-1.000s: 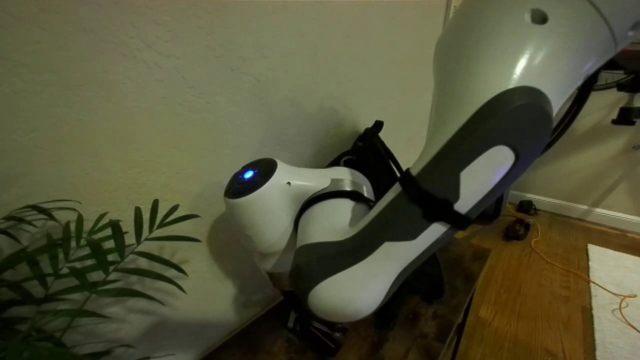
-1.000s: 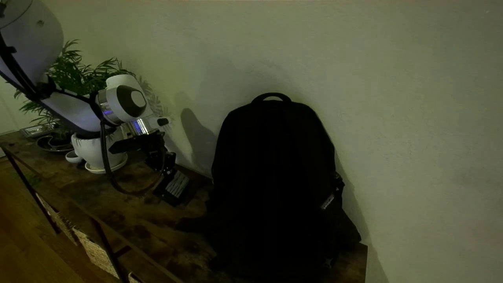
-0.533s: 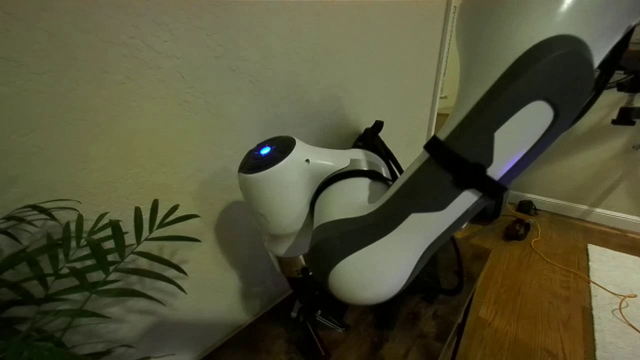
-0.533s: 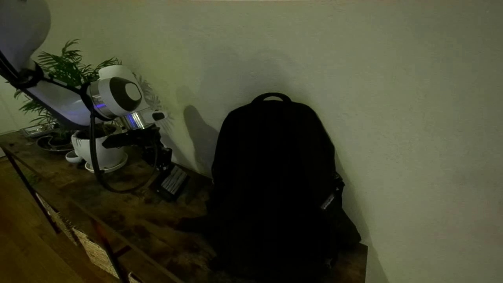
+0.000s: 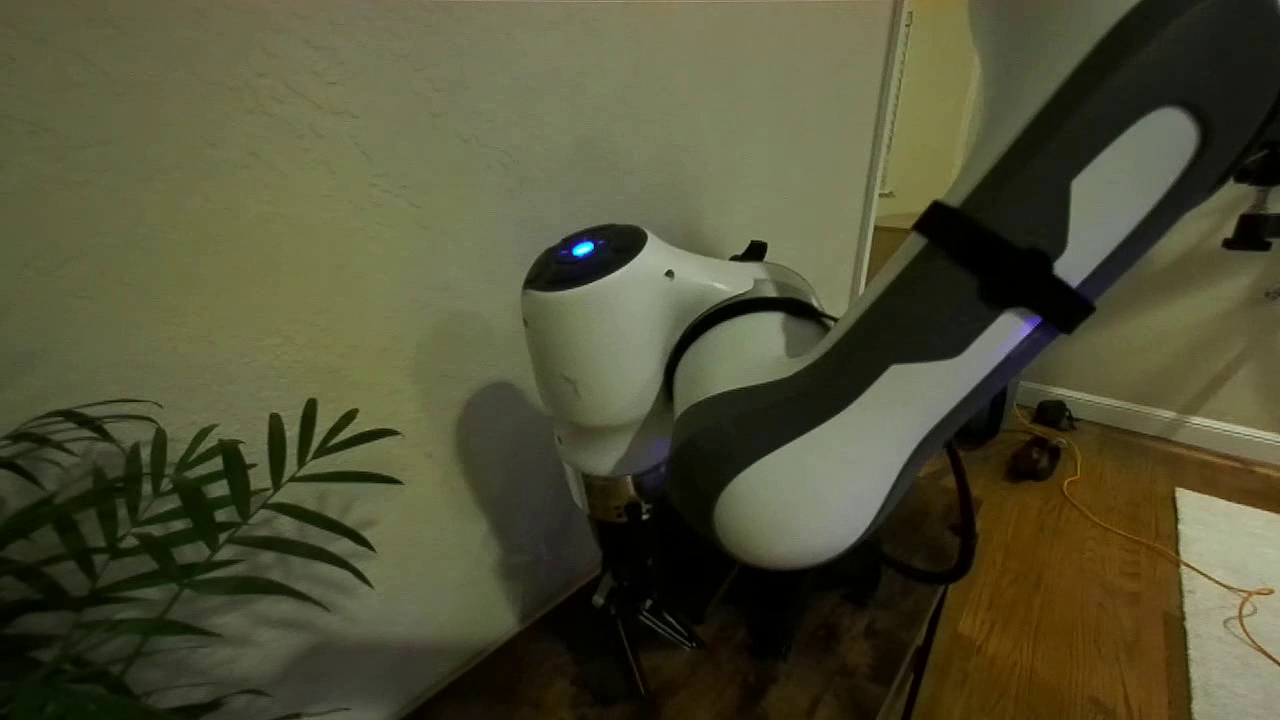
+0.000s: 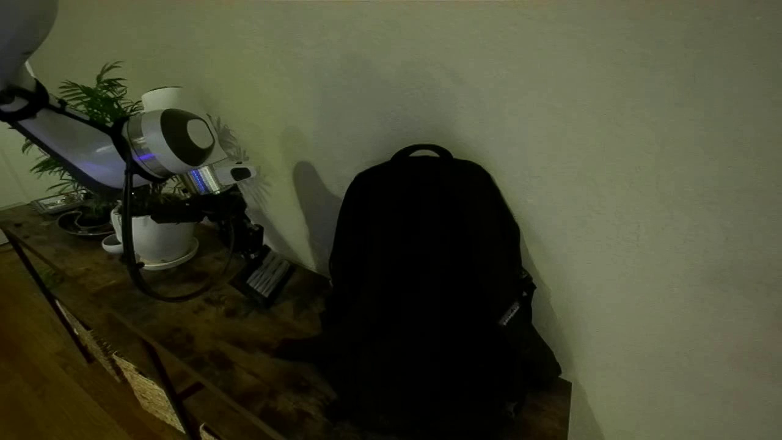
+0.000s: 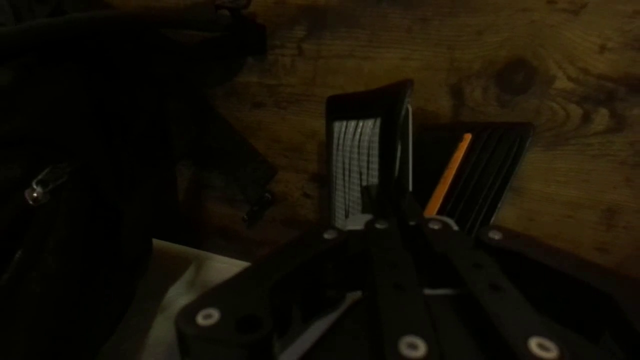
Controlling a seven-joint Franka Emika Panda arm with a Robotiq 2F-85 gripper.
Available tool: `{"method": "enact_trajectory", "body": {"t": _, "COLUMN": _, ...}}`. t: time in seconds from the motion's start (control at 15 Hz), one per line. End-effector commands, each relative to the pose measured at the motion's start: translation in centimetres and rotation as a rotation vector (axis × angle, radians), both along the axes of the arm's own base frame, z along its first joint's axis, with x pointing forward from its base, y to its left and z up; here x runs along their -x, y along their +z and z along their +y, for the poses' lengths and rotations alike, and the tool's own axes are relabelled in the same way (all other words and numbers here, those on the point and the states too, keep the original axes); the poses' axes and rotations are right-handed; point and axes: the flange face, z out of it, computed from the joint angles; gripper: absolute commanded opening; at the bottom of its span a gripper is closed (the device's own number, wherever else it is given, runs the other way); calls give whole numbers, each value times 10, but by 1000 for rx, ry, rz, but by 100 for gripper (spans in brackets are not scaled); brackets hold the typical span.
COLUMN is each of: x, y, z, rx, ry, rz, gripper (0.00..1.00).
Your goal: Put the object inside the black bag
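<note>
In an exterior view, a black fabric backpack (image 6: 427,275) stands upright on the right of a dark brown wooden table (image 6: 232,348), before a pale textured wall (image 6: 641,153). On the far left are a white ceramic pot (image 6: 162,238), a leafy green plant (image 6: 101,101) and a small round white cup (image 6: 113,244). There the white-and-grey robot arm (image 5: 840,460) crosses in front of the plant; in an exterior view it hides nearly all of the backpack. The wrist view shows a flat black strap (image 7: 220,140) between the backpack and a black folding wallet (image 6: 266,275).

The backpack is too dark for its opening to be made out. Links of the black gripper (image 7: 389,202) cover the wallet's near end, and whether the wallet touches the table I cannot tell.

The gripper pinches the wallet, apart from the backpack. The wallet is splayed into two leaves: the left bears a pale grey striped panel (image 7: 355,170), the right dark slots and a bright orange strip (image 7: 448,175).
</note>
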Motion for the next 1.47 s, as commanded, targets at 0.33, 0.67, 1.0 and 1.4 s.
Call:
{"method": "enact_trajectory", "body": {"t": 0.33, "x": 22, "y": 45, "z": -30, "rx": -99, "ry": -105, "rz": -110, "gripper": 6}}
{"method": "enact_trajectory", "body": {"t": 0.67, "x": 24, "y": 62, "z": -41, "rx": -126, "ry": -144, "rz": -167, "gripper": 6}}
{"method": "enact_trajectory", "body": {"t": 1.0, "x": 27, "y": 79, "z": -55, "rx": -149, "ry": -192, "rz": -211, "gripper": 6}}
{"method": "enact_trajectory", "body": {"t": 1.4, "x": 30, "y": 107, "z": -79, "rx": -178, "ry": -257, "rz": -280, "gripper": 6}}
